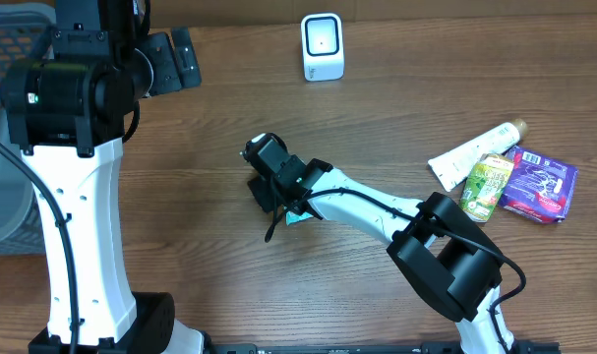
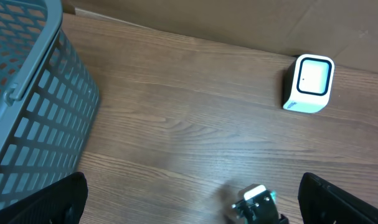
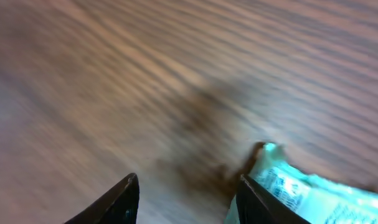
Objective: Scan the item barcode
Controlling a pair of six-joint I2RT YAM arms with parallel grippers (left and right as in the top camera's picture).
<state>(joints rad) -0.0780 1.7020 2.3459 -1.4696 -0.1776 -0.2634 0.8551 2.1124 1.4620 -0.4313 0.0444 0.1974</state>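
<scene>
The right gripper (image 3: 187, 186) hangs low over the middle of the table, its fingers partly spread with only bare wood between them. The teal packet (image 3: 304, 194) lies flat at the gripper's 4 o'clock, just outside one finger and not pinched by anything I can see.

If the fingers close where they are, I think they catch air or nudge the packet aside. It looks thin and flat against the wood, so a fingertip could slide over it or crumple a corner.

The white scanner (image 1: 323, 46) stands well apart at the table's 12 o'clock. A skewed grip could carry the barcode there facing the wrong way.

The left gripper (image 2: 192, 208) is spread wide and empty near the grey basket (image 2: 27, 93) at 9 o'clock. The other groceries (image 1: 505, 177) at 3 o'clock are clear of the arm.
</scene>
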